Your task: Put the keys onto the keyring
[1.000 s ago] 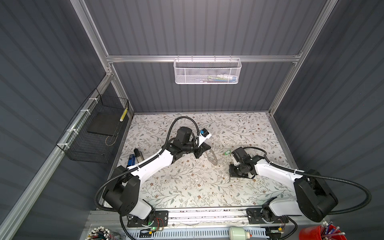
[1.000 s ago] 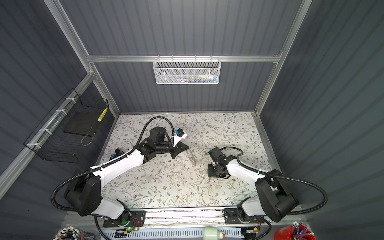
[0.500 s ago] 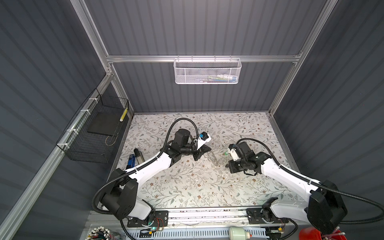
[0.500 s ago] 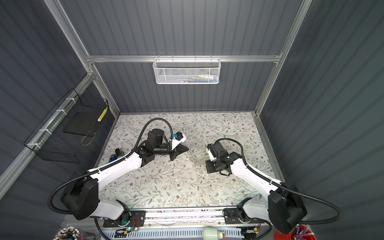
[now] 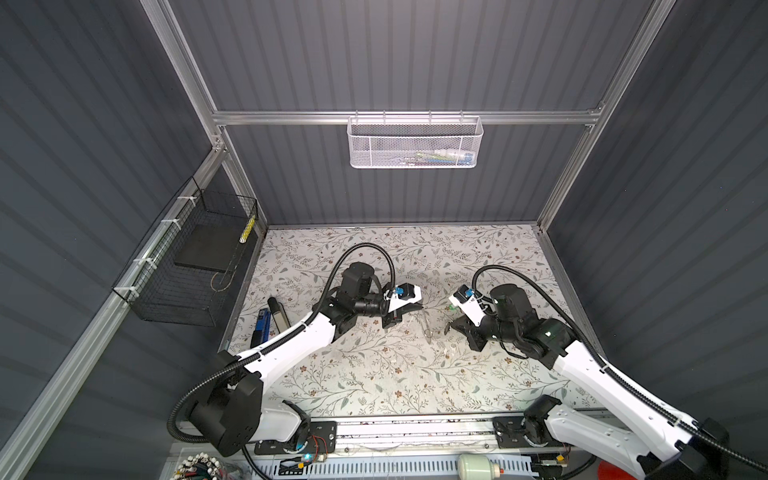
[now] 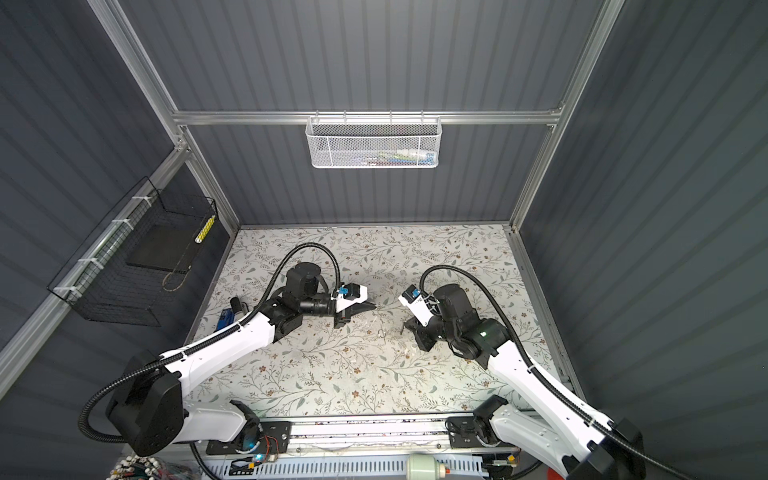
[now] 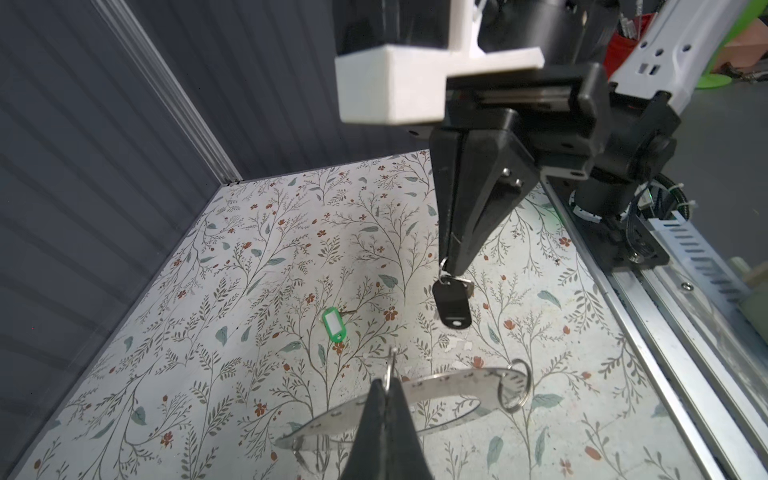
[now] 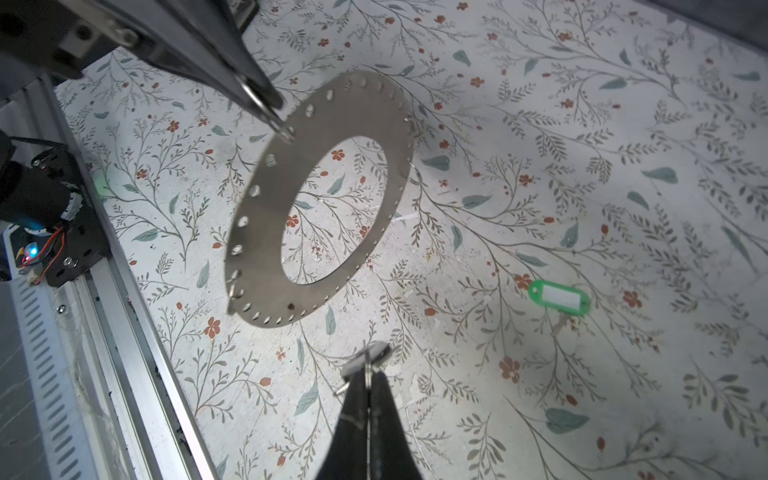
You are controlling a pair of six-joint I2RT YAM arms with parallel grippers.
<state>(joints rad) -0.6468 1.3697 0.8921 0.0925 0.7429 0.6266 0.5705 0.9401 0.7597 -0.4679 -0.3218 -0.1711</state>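
Two grippers meet over the middle of the floral table (image 8: 540, 124), both pinched tight. The left gripper (image 7: 388, 388) has its jaws closed on one small wire loop (image 7: 390, 368) at the rim of the keyring (image 8: 262, 232). That single grey metal plate hangs from its tips in the air, tilted and clear of the table.

The right gripper (image 8: 368, 376) has its jaws closed on the one black-headed key (image 7: 451, 305). The oval head dangles just below the tips, its hole at the low end. The key hangs near the plate, across from the left gripper's tips, and does not touch it.

One green key tag (image 8: 559, 298) lies flat on the table, below and off to one side of the right gripper, apart from both tools. Its white insert looks blank.

A row of tiny holes runs around the plate's rim, too many to count surely. Three wire loops show: the pinched one and two hanging free.

One white mesh basket (image 5: 415, 141) hangs on the back wall, well beyond both grippers. One black wire basket (image 5: 195, 266) hangs on the side wall behind the left arm.
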